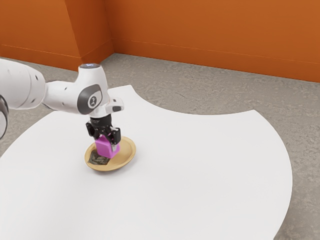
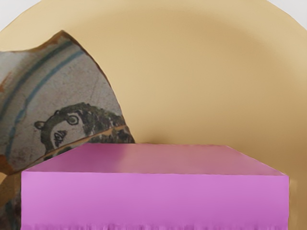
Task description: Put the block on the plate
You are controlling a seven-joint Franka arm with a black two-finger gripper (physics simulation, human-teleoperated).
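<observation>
"Block (image 1: 103,148): what do you have around it, widest thing first?"

"An orange wall (image 1: 190,30) at the back, then mottled grey floor (image 1: 190,85). In front of them I have a white table (image 1: 200,170), its far edge scooped inward between two pointed corners."

"And you?"

"My white arm (image 1: 65,95) reaches in from the exterior view's left, over the table."

"What is under your hand?"

"A round tan plate (image 1: 127,151), closer to the scooped edge's corner at the exterior view's left than to the other. In the wrist view I see its smooth inside and curved rim."

"Your pincer (image 1: 108,144)?"

"It points down over the plate, clasping the block. One of my fingers lies along the side toward the exterior view's right; the other is mostly hidden."

"So where does the block sit?"

"Within the plate's rim, bright magenta, with flat faces. Whether its underside touches the plate, I cannot tell."

"Anything smaller?"

"A dark shard (image 1: 98,158) lies in the plate beside the block, toward the table's near edge. Up close, it bears blue bands, a dark drawn figure and a brownish broken edge."
</observation>
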